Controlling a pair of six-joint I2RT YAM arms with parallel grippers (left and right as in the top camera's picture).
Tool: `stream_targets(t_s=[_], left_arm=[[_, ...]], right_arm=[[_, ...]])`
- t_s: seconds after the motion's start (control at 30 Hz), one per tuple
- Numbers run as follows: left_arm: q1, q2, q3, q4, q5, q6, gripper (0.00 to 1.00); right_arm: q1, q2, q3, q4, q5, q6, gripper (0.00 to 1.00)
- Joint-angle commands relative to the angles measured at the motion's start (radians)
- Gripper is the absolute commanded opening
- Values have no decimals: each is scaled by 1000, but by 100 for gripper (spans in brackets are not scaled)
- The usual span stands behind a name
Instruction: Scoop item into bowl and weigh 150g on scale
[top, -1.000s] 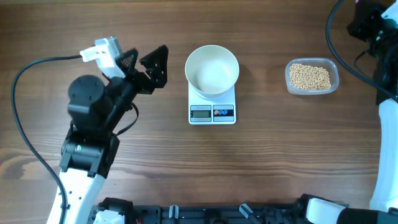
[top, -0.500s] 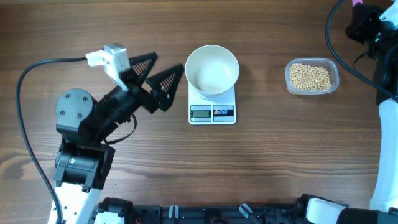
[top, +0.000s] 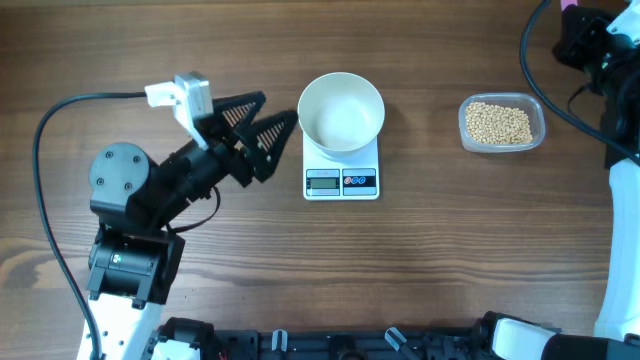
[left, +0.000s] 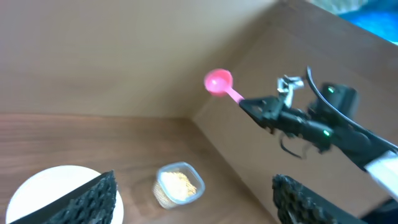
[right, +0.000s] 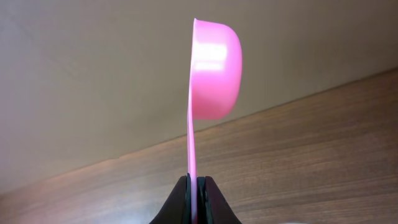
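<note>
Beans (top: 498, 122) heaped in the clear tub (top: 541, 126) at the right side of the table (top: 450, 260), well apart from the empty white bowl (top: 341, 112) seated on the scale (top: 341, 181) at centre. Left gripper (top: 280, 108) high above the table, left of the bowl, jaws apart with nothing between them. Right gripper (right: 194, 198) high near the far right corner, jaws clamped together on the handle of a pink spoon (right: 211, 68), scoop end pointing away from the fingers, clear of the table.
</note>
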Motion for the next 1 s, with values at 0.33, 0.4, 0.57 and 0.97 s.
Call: stream_targets(t_s=[0.33,0.4,0.57,0.97], left_arm=[[6,151,280,-518,-219,84,78],[6,195,344,-676,-289,114,89],[6,239,372,-769,-220,112,100],[-5,272,372,-764,-138,61,41]], right_arm=[[0,1,1,-47,-35,-66,4],[0,1,1,-50,-40,-65,4],[0,1,1,-58,-42,-64,4],[0,1,1,-67,-42,-66,4]])
